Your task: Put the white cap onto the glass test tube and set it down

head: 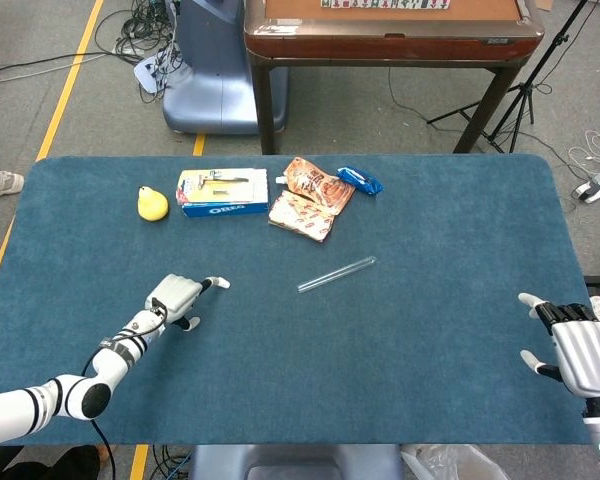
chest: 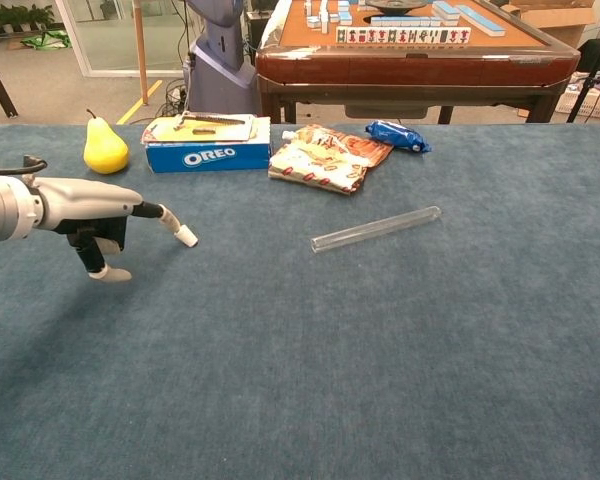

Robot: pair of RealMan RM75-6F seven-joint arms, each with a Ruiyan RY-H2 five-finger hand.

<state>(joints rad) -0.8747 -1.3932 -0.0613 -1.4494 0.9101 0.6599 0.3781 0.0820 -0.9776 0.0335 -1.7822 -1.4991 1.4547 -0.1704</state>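
Currently: left hand (head: 178,296) at the cap (head: 221,283); tube (head: 337,274) lies off toward the robot's right of it, left hand the nearer one.

Table (head: 430,220) carries the tube mid-field, flat on the blue cloth, long axis running diagonally, far end toward the right rear, near end pointing back at the left hand. Right hand (head: 582,352) sits well apart at the right front edge, fingers spread, holding nothing. Left hand reaches forward with one fingertip touching the cap; chest view shows the cap at that tip, other fingers curled under. Whether the cap is pinched or only touched: cannot tell. Tube is clear glass, slim, straight, uncapped. Cap is small, white, stubby, well apart from the tube.
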